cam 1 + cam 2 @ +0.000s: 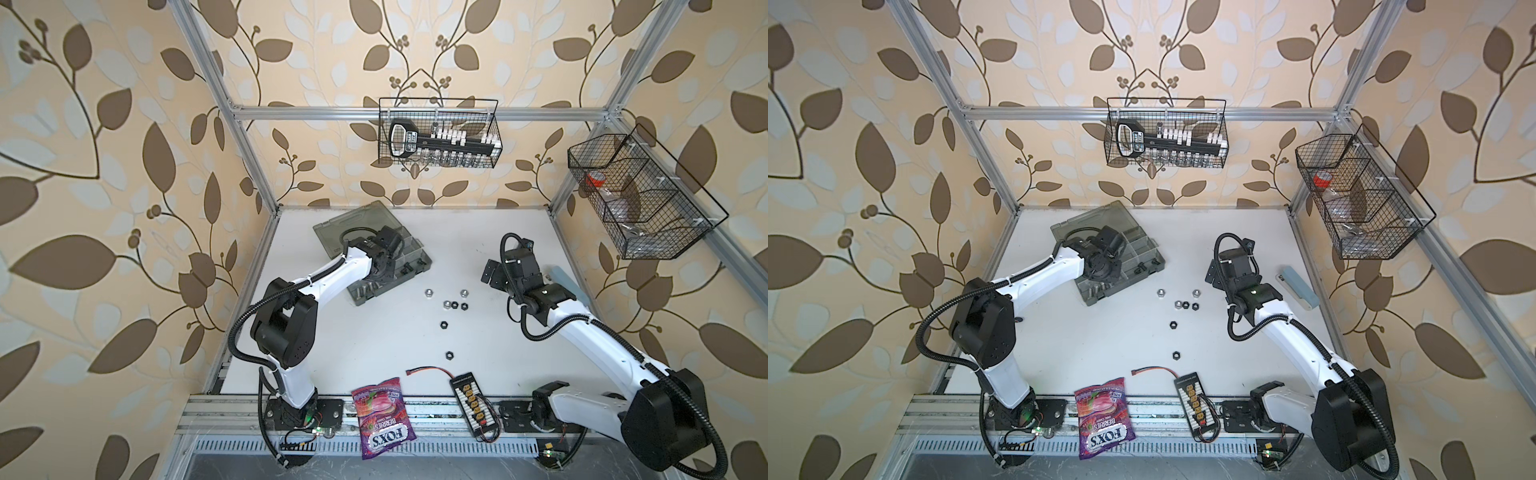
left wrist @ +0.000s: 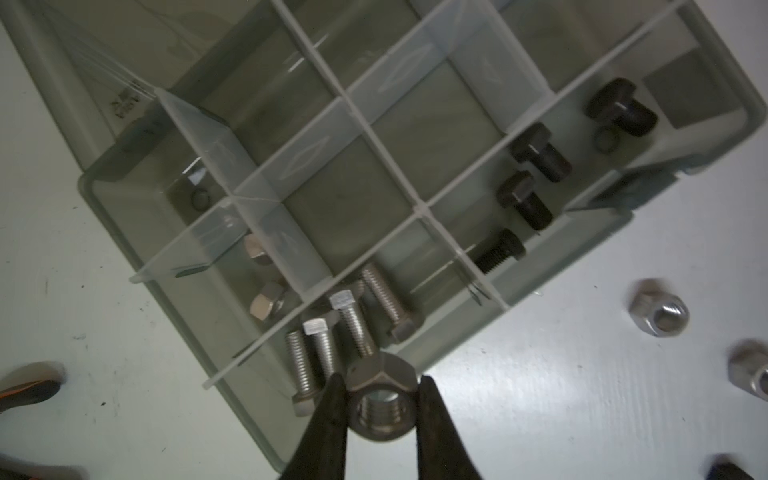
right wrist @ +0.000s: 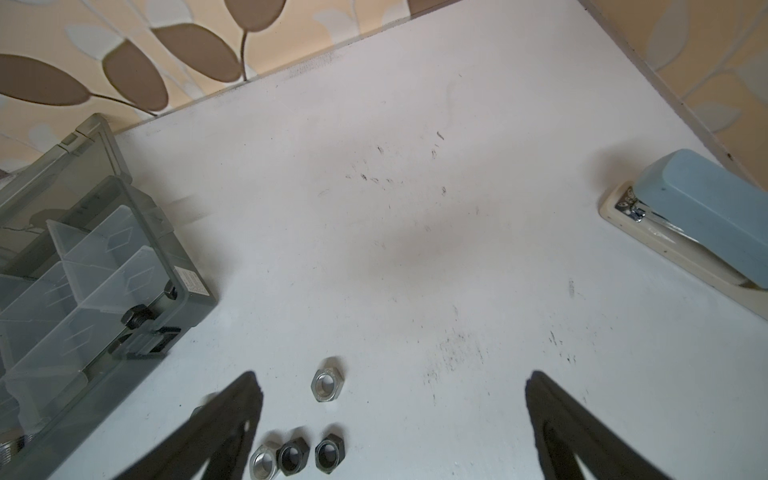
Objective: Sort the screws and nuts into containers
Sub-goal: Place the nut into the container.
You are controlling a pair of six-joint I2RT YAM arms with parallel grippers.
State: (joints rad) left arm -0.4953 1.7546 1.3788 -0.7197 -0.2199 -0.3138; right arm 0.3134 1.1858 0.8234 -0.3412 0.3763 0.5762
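**Top views:** flat grey-green translucent plastic organizer case [image 1: 417, 261] sat open on the white surface [image 1: 374, 340], rear-left, lid [image 1: 357, 220] laid back. White-and-black left arm [image 1: 332, 276] reached over it, wrist hiding most compts. Seven small loose nuts lay on the surface btwn case & right arm [image 1: 582, 332]: 3 silver [image 1: 428, 293], 4 black [image 1: 444, 323], all apart from the case.

**Left wrist:** left end effector [image 2: 382, 377] was clamped on a silver hex nut [image 2: 382, 409] w/ threaded hole, a dark finger [image 2: 330, 415] each side. Nut hung at the case's outer wall, just by the corner compt [image 2: 419, 353] where shiny silver hex-head bolts [image 2: 353, 328] lay piled. Next compt along that wall held 4 matt black hex-head bolts [image 2: 536, 153]. Two more silver hex heads [image 2: 266, 305] showed beside a pale divider [image 2: 291, 245].

**Right wrist:** right end effector [image 3: 392, 390] had fingers [image 3: 232, 419] spread wide, nothing btwn them, above the surface. One silver nut lay just inside one finger. Nearer the camera was a row of 1 silver + 2 black. Pale-blue stapler [image 3: 706, 216] on a cream base sat near the wall, well apart from the nuts.
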